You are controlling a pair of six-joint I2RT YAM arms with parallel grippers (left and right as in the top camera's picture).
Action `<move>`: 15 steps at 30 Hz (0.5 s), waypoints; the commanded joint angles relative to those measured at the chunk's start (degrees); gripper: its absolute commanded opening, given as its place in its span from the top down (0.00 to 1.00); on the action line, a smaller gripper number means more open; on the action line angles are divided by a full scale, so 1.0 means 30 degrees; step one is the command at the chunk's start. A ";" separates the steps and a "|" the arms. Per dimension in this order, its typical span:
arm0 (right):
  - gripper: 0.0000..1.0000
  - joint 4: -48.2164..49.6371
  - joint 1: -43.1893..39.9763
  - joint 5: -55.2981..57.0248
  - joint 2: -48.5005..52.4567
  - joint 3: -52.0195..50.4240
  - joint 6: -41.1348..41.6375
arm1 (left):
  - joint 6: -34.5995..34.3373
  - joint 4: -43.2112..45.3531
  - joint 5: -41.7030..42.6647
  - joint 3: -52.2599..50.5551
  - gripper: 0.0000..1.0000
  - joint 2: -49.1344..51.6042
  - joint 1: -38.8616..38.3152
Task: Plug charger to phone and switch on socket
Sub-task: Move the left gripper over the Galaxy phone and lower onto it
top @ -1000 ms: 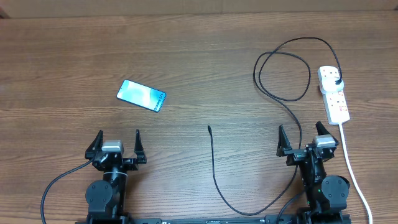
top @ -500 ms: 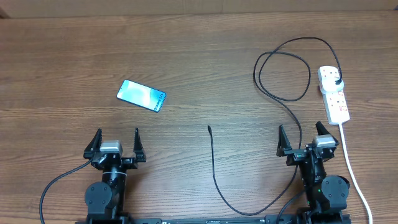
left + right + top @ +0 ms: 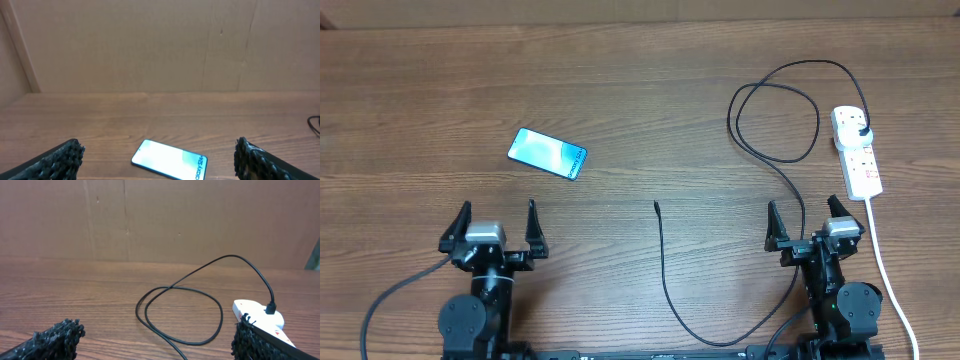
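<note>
The phone (image 3: 548,153) lies screen-up on the table at the left, its light-blue screen showing "Galaxy S24"; it also shows in the left wrist view (image 3: 170,159). The charger cable (image 3: 665,270) runs from its connector tip (image 3: 657,206) at mid-table, loops at the back right, and its black plug sits in the white socket strip (image 3: 857,152). The cable loop (image 3: 180,315) and the socket (image 3: 260,317) show in the right wrist view. My left gripper (image 3: 491,228) is open and empty, in front of the phone. My right gripper (image 3: 809,222) is open and empty, in front of the socket.
The socket's white cord (image 3: 890,280) runs down the right side past my right arm. A brown cardboard wall (image 3: 150,45) stands along the table's far edge.
My left gripper has moved up a little. The right arm, phone and cable have not moved.
</note>
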 commanded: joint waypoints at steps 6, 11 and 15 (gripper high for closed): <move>0.00 0.0109 -0.0051 0.0182 -0.0189 -0.0204 0.0058 | -0.1384 -0.0109 0.0073 0.4138 0.00 0.5887 0.0117; 0.00 0.0109 -0.0051 0.0182 -0.0189 -0.0204 0.0058 | -0.3424 -0.3504 -0.1494 0.8466 0.00 1.0499 0.0117; 0.00 0.0109 -0.0051 0.0182 -0.0189 -0.0204 0.0058 | -0.3388 -0.7905 -0.1464 1.3070 0.00 1.4768 0.0117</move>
